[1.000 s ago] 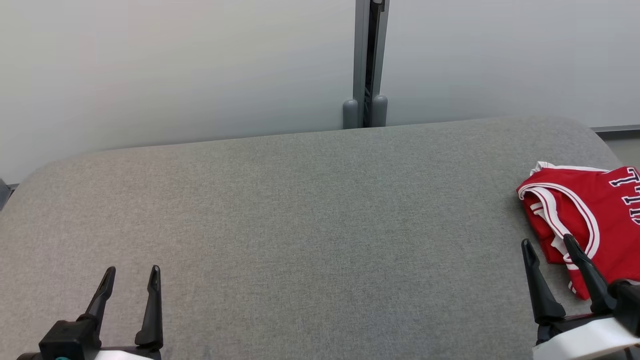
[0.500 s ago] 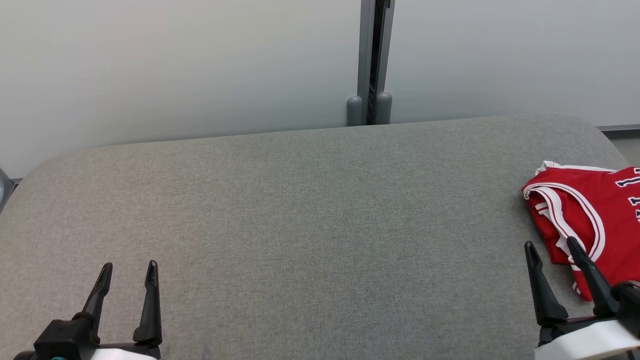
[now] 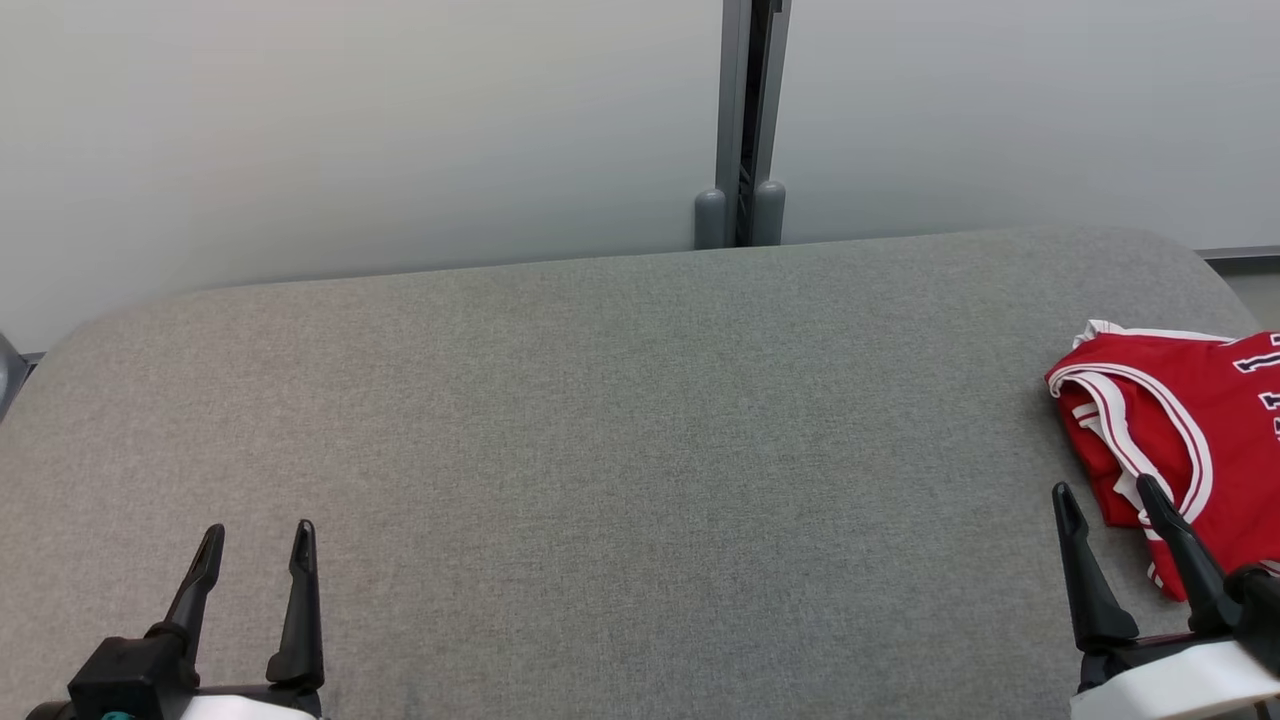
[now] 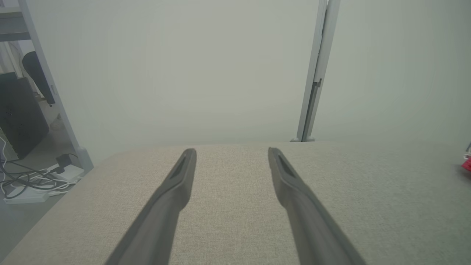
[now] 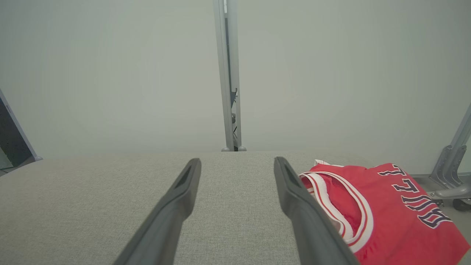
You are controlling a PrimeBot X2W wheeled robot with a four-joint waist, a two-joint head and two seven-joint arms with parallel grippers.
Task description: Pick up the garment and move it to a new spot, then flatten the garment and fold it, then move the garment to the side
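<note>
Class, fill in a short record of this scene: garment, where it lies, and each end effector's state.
Garment: red jersey with white trim, bunched
Location: right end of the grey table
Left end effector: open, empty, above bare table
Right end effector: open, empty, next to the jersey
Stage: jersey not yet picked up

Grey fabric table (image 3: 600, 420), pale partition (image 3: 350, 130), perhaps cables (image 4: 20, 181)
</note>
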